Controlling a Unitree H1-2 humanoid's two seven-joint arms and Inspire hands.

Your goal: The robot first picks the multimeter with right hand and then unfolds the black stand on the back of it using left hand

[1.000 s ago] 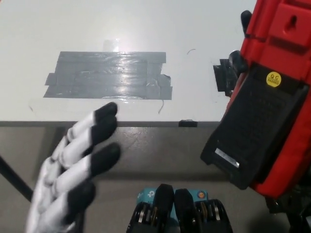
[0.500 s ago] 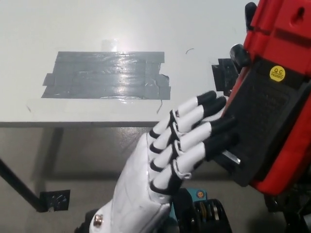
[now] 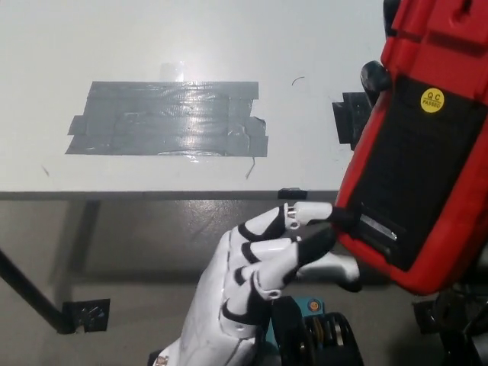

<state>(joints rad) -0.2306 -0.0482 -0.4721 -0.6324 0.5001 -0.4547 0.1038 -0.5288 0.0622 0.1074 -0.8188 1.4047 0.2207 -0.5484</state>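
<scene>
Past the white bench with its grey tape patch, the red multimeter, yellow "QC" sticker showing, hangs at right, its holder hidden, while the white left robot hand presses curled fingertips on its lower corner, grasping nothing.

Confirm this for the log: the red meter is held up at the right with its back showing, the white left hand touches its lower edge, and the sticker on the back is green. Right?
Not quite. The head view shows the sticker on the meter is yellow, not green. The rest stands: the left hand has its fingertips at the meter's lower edge.
</scene>
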